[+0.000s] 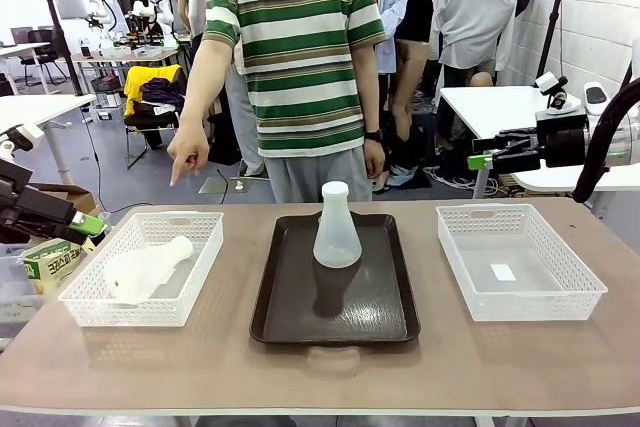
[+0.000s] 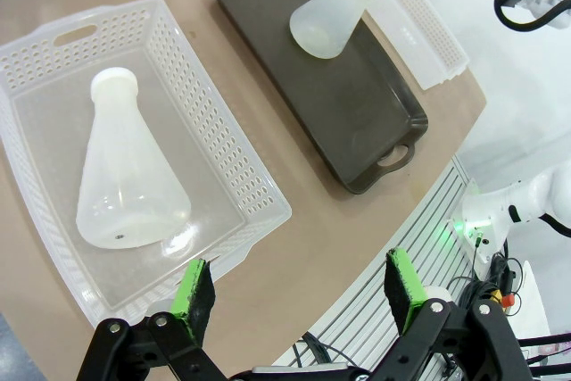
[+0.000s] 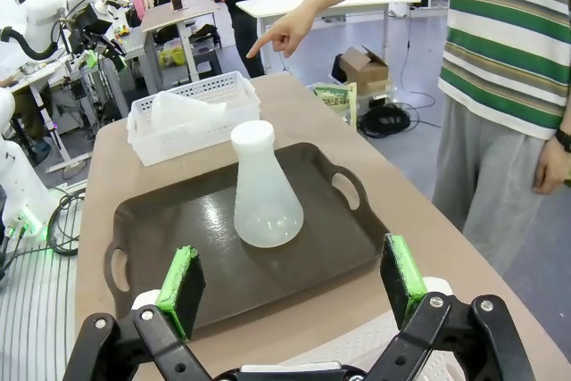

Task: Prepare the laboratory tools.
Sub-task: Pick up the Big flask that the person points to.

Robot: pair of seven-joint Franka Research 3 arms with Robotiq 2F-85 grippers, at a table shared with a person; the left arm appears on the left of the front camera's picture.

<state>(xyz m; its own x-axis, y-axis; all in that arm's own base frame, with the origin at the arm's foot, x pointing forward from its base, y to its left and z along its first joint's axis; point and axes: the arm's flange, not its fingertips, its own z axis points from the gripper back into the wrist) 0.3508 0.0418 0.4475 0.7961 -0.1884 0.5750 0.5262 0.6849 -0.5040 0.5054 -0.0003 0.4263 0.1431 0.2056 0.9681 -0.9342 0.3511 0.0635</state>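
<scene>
One frosted-white conical flask stands upright on the dark brown tray at mid-table. The other flask lies on its side inside the left white mesh basket. My left gripper hovers off the table's left edge, open and holding nothing; its wrist view looks down on the lying flask and the far upright flask. My right gripper hangs open beyond the table's far right corner, with the upright flask ahead between its green pads.
An empty white mesh basket sits at the table's right. A person in a striped shirt stands at the far side, one hand pointing down toward the left basket. A green-labelled box lies off the left edge.
</scene>
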